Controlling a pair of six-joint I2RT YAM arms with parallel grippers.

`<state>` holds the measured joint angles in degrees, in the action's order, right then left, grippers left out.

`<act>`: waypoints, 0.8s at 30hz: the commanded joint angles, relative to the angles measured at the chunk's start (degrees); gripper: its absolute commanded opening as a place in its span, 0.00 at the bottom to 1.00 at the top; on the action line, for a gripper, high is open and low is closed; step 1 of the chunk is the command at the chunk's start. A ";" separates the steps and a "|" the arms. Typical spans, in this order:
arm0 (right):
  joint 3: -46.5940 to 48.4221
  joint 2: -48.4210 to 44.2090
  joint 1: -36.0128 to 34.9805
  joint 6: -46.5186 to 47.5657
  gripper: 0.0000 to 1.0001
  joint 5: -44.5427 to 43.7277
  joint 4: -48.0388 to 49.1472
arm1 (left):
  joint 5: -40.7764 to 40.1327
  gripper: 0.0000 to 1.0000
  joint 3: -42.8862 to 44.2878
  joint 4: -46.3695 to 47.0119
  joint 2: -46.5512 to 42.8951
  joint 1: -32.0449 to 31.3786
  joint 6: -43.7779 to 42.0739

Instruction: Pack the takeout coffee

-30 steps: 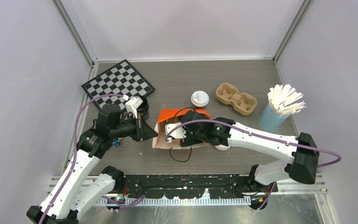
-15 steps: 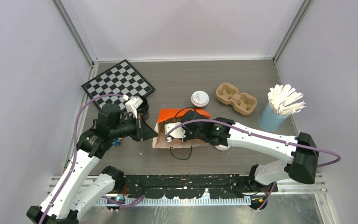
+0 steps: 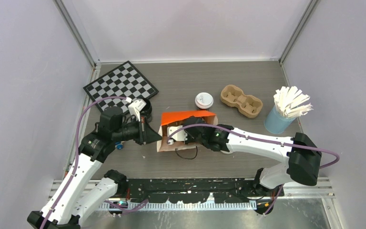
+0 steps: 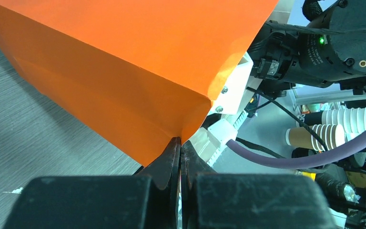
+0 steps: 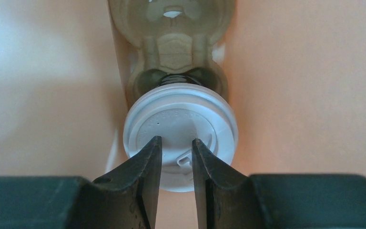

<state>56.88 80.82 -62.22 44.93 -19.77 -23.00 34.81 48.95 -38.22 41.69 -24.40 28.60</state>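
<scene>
Closure is the news: my right fingers (image 5: 140, 181) have just narrowed from wide apart, deeper inside the orange bag (image 3: 188, 116) by the counter's near edge, at the takeout coffee (image 5: 181, 125) lid; whether they grip it, I cannot tell. My left fingers (image 4: 167, 162) clamp the bag's edge, so packing looks nearly done.

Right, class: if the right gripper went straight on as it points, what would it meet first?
Probably the takeout coffee cup's round white plastic sip lid, directly ahead of the right gripper inside the orange paper bag; whether they already touch is unclear.
</scene>
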 commanded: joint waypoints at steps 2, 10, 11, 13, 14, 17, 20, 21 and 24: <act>-1.24 0.36 0.81 0.08 0.34 -4.17 7.77 | 2.17 0.00 -0.08 2.53 -0.73 0.05 0.68; -1.67 0.91 2.01 -1.02 0.34 -4.59 9.98 | 2.31 0.00 -0.34 2.88 -0.82 0.06 0.84; -1.50 1.14 2.11 -1.08 0.34 -4.53 10.05 | 2.30 0.00 -0.30 2.83 -0.75 0.06 0.84; -1.11 1.60 2.19 -1.15 0.34 -4.37 10.04 | 2.44 0.00 -0.26 2.95 -0.74 0.06 0.80; -0.96 1.75 2.29 -1.16 0.34 -4.28 10.08 | 2.43 0.00 -0.26 2.99 -0.66 0.06 0.82; -0.90 2.10 2.31 -1.24 0.33 -4.22 10.08 | 2.55 0.00 -0.17 3.05 -0.56 0.06 0.80; -1.14 2.11 2.57 -1.63 0.33 -4.43 10.08 | 2.54 0.00 -0.15 3.04 -0.47 0.06 0.84; -1.29 2.07 2.66 -1.68 0.33 -4.50 10.07 | 2.48 0.00 -0.17 2.98 -0.52 0.06 0.81; -1.58 1.95 3.00 -2.10 0.33 -5.35 10.55 | 2.47 0.00 -0.17 3.03 -0.56 0.06 0.84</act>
<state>55.29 82.63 -60.05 44.31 -23.46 -14.72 35.18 48.56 -37.82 41.63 -24.40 29.47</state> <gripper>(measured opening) 0.333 0.007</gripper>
